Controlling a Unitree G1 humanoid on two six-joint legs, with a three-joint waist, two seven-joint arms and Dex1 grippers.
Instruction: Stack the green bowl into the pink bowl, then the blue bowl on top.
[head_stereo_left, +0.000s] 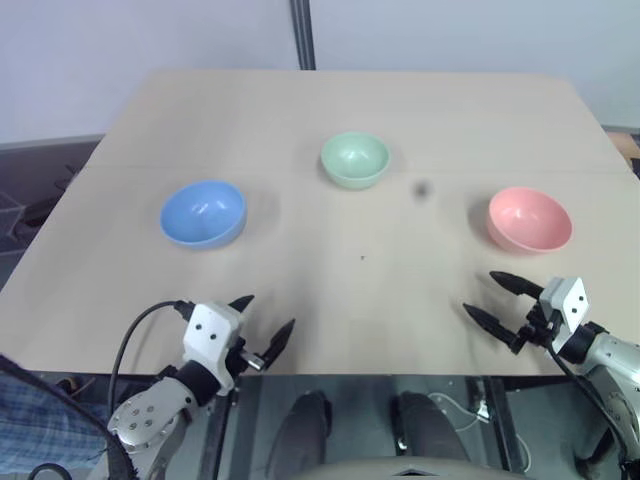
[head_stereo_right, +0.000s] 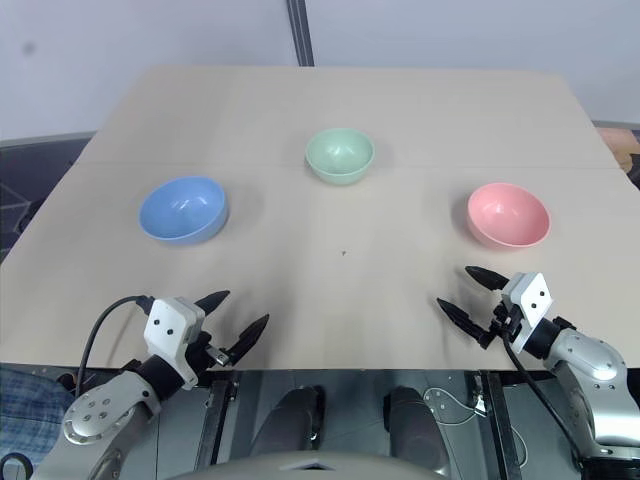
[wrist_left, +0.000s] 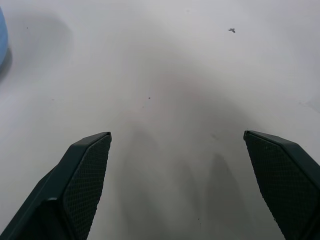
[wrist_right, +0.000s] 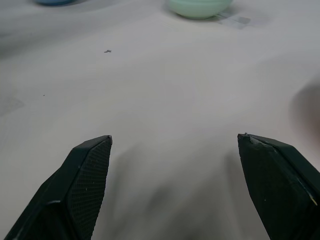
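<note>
Pink bowl (head_stereo_left: 530, 219) from the head view, green bowl (wrist_right: 199, 7) from the right wrist — both grippers (head_stereo_left: 263, 319) (head_stereo_left: 490, 299) spread, empty.

no readable text, labels or numbers anywhere.

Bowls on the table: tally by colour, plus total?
Blue bowl: 1
Green bowl: 1
Pink bowl: 1
Total: 3 bowls, all separate and upright on the table, none stacked yet.
</note>
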